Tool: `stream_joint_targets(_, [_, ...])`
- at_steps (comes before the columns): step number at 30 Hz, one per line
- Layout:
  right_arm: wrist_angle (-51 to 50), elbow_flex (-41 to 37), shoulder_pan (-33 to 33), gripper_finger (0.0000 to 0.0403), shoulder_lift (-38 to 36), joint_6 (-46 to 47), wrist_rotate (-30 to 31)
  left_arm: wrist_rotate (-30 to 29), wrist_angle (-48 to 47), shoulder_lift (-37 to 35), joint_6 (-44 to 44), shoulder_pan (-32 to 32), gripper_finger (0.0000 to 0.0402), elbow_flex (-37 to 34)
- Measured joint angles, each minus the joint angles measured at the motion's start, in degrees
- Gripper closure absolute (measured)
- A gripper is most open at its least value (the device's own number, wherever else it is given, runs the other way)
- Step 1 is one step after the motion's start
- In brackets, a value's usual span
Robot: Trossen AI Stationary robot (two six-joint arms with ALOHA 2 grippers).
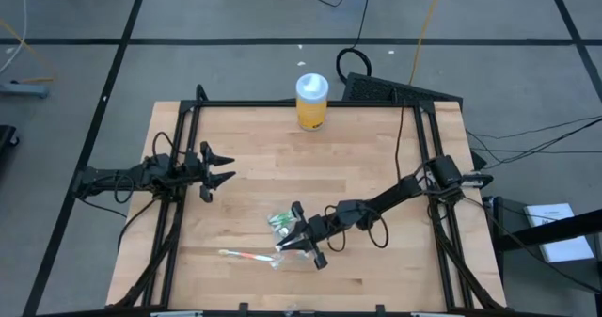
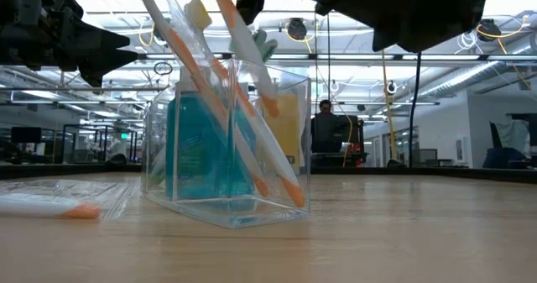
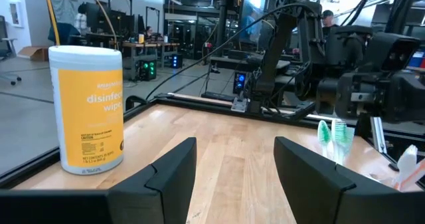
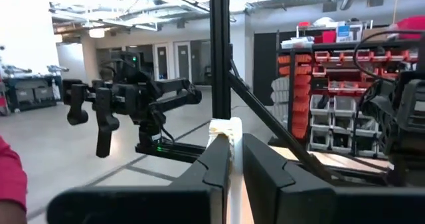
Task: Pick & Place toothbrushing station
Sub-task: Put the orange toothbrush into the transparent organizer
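My right fingers (image 4: 219, 164) were pinched nearly together on a thin white thing, seemingly a toothbrush (image 4: 229, 151) handle rising between them. My right gripper (image 1: 303, 245) hung high over the near middle of the table (image 1: 282, 166), right at the toothbrushing station (image 2: 226, 149). That clear container stood upright directly under these fingers, holding a blue packet and several orange-and-white brushes leaning out of its open top. One more wrapped brush (image 1: 246, 256) lay flat on the wood just beside the station, on the side toward my other arm. My left gripper (image 1: 218, 169) waited well apart, its fingers (image 3: 166, 177) spread and gripping nothing. One yellow wipes jar (image 1: 311, 102) stood far off at the back edge.
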Motion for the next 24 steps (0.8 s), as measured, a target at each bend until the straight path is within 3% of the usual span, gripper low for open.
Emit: stream_joint_targets(24, [-6.9, 0.0, 0.0, 0.0371, -0.1, -2.9, 0.0, 0.0, 0.0, 0.0, 0.0, 0.0, 0.0192, 0.0])
